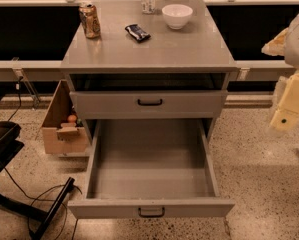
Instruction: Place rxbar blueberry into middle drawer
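This is a workplace, something between an office pantry and a test lab: a plain grey metal cabinet [154, 51] stands on a speckled terrazzo floor [261, 156], with a pale ledge [34, 65] and dark panels running behind it. A cardboard box [56, 129] sits on the floor just beside the cabinet. Loose black cables [36, 196] trail past a black stand [51, 214] at the left. The robot's cream gripper [285, 115] hangs at the right edge, off to the cabinet's side.

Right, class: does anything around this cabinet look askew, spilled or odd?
Nothing spilled or damaged. The rxbar blueberry lies slanted on the cabinet top, the soda can and bowl stand upright, the middle drawer hangs open and empty, and the gripper sits off at the right edge.
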Motion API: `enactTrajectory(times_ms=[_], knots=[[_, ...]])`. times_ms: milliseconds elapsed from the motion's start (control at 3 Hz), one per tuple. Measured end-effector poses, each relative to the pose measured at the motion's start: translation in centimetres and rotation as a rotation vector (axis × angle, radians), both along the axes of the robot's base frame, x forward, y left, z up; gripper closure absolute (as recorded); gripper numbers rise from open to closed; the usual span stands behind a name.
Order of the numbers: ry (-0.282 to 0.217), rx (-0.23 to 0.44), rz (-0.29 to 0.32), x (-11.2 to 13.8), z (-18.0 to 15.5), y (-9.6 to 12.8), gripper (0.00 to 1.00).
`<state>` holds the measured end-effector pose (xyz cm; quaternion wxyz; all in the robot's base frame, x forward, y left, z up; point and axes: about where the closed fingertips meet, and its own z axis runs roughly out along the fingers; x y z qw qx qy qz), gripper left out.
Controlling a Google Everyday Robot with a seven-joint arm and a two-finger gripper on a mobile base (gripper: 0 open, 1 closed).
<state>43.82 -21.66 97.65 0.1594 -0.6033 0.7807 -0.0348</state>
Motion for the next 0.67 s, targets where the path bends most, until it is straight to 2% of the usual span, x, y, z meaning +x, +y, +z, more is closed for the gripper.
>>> enactTrajectory(times_ms=[333,667], knots=[[0.0,0.0,0.0,0.0,0.0,0.0,0.0],[-0.025,0.049,-0.013,0.9,-1.0,0.5,0.0]])
